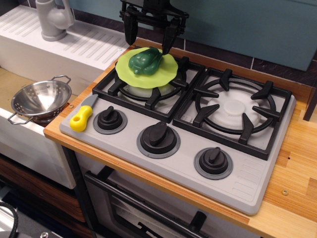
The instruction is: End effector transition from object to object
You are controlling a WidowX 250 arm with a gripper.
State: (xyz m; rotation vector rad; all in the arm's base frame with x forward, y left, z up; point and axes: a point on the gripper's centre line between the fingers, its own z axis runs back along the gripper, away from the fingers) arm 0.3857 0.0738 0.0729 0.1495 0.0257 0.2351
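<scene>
My black gripper point(150, 35) hangs at the top of the view, above the back of the left burner. Its two long fingers point down and stand apart, with nothing between them. Just below and in front of the fingertips lies a dark green toy pepper point(144, 60) on a light green plate point(163, 74), which rests on the left burner grate point(115, 88). The fingertips are a little above and behind the pepper and do not touch it.
The grey toy stove point(247, 186) has three black knobs point(158, 136) along its front and a bare right burner point(233, 109). A yellow-handled utensil point(81, 119) lies at the stove's left edge. A steel colander point(40, 99) sits in the sink, a grey faucet point(52, 20) behind.
</scene>
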